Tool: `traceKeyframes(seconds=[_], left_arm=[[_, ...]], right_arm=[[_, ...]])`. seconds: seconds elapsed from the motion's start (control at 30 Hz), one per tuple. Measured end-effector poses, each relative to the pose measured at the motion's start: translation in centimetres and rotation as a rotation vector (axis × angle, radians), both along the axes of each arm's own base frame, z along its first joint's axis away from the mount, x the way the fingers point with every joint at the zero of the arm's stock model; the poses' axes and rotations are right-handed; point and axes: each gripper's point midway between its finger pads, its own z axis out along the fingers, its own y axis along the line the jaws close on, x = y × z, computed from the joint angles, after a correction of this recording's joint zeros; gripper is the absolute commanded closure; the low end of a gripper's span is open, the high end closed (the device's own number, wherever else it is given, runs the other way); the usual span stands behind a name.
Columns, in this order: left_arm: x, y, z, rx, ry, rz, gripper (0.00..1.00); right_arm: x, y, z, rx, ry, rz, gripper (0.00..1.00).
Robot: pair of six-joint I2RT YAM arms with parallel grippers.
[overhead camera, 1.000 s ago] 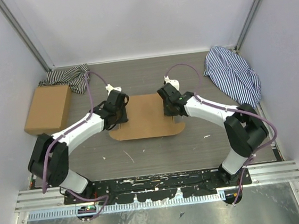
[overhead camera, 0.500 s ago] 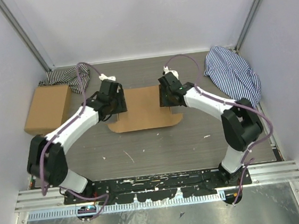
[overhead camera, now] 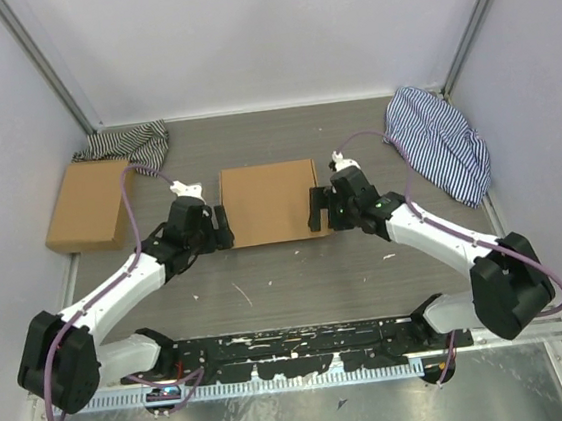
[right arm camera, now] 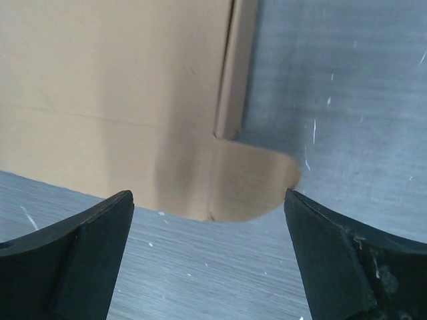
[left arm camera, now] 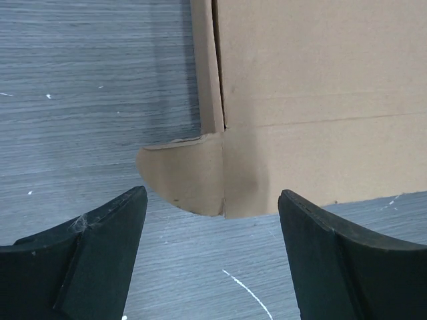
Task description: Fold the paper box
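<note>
The paper box (overhead camera: 270, 204) lies with its lid down but its front flap untucked on the table's middle, a plain brown rectangle. My left gripper (overhead camera: 220, 227) stands open at its near left corner, and my right gripper (overhead camera: 315, 210) stands open at its near right corner. In the left wrist view the box (left arm camera: 313, 87) shows a rounded tab (left arm camera: 190, 180) just ahead of the gripper (left arm camera: 212, 193), whose fingers (left arm camera: 100, 253) hold nothing. The right wrist view shows the box (right arm camera: 113, 80) with a rounded tab (right arm camera: 257, 180) ahead of the empty gripper (right arm camera: 208, 195).
A second flat cardboard box (overhead camera: 89, 203) lies at the left, with a striped cloth (overhead camera: 125, 144) behind it. Another striped cloth (overhead camera: 440, 143) lies at the back right. Walls close in three sides, and a metal rail (overhead camera: 296, 355) runs along the near edge.
Both grippers have opened, let go of the box and drawn back toward the near side. The box now lies flatter, narrower and a little farther back.
</note>
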Motion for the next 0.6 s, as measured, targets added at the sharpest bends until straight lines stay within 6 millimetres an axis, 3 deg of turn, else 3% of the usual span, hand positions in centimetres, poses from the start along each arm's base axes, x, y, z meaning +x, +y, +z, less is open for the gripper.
traceKeyframes(seconds=[0.07,0.13,0.43,0.6], left_arm=[[-0.1,-0.1,-1.1,0.011,0.033,-0.009,0.14],[-0.1,-0.3,-1.2,0.011,0.037,-0.016,0.14],[0.4,-0.7,-0.7,-0.001,0.01,-0.029,0.15],[0.6,-0.6,-0.4,0.008,0.006,-0.026,0.15]], right_arm=[[-1.1,-0.3,-2.3,-0.022,0.056,0.011,0.0],[-1.5,-0.4,-2.9,-0.027,0.075,0.018,0.0],[-1.2,0.4,-2.1,-0.05,0.031,0.032,0.0],[-0.1,-0.3,-0.2,-0.172,-0.02,-0.041,0.0]])
